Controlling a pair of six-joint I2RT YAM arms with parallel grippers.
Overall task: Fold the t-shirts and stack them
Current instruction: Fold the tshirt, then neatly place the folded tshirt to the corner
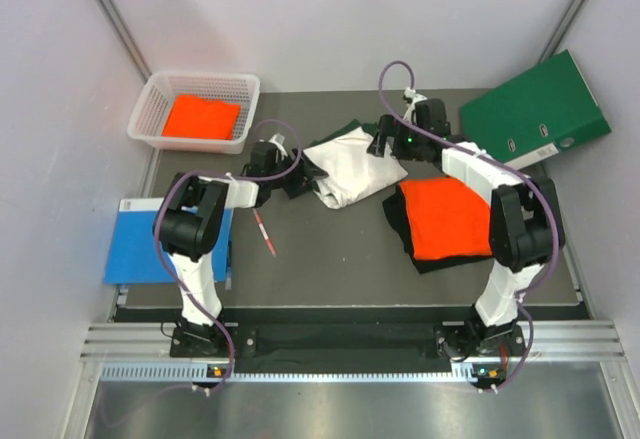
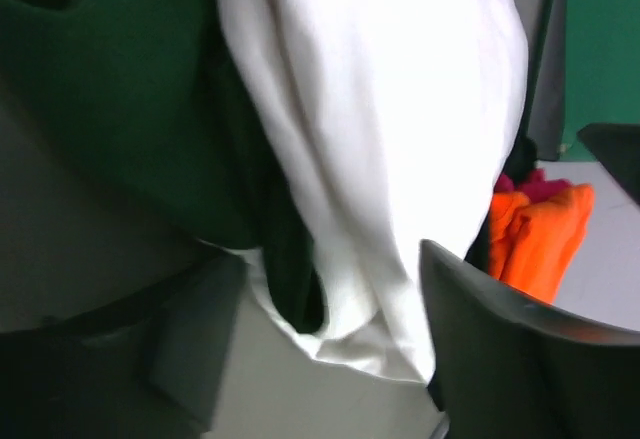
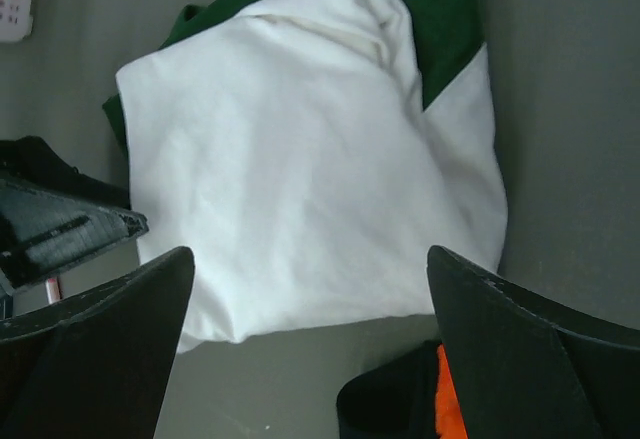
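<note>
A folded white t-shirt [image 1: 350,166] with dark green sleeves lies at the table's middle back. My left gripper [image 1: 300,176] is open at its left edge. In the left wrist view the white hem [image 2: 380,289] and a green sleeve [image 2: 120,109] sit between the wide-apart jaws [image 2: 332,259]. My right gripper [image 1: 386,145] hovers open over the shirt's right side, its fingers [image 3: 310,259] spread above the white cloth [image 3: 300,159] with nothing held. An orange t-shirt [image 1: 445,217] lies folded on a black one [image 1: 400,224] to the right. Another orange t-shirt [image 1: 201,117] is in the basket.
A white mesh basket [image 1: 160,89] stands at the back left. A green binder [image 1: 535,109] lies at the back right and a blue book [image 1: 140,244] at the left edge. A red pen [image 1: 265,231] lies on the mat near the left arm.
</note>
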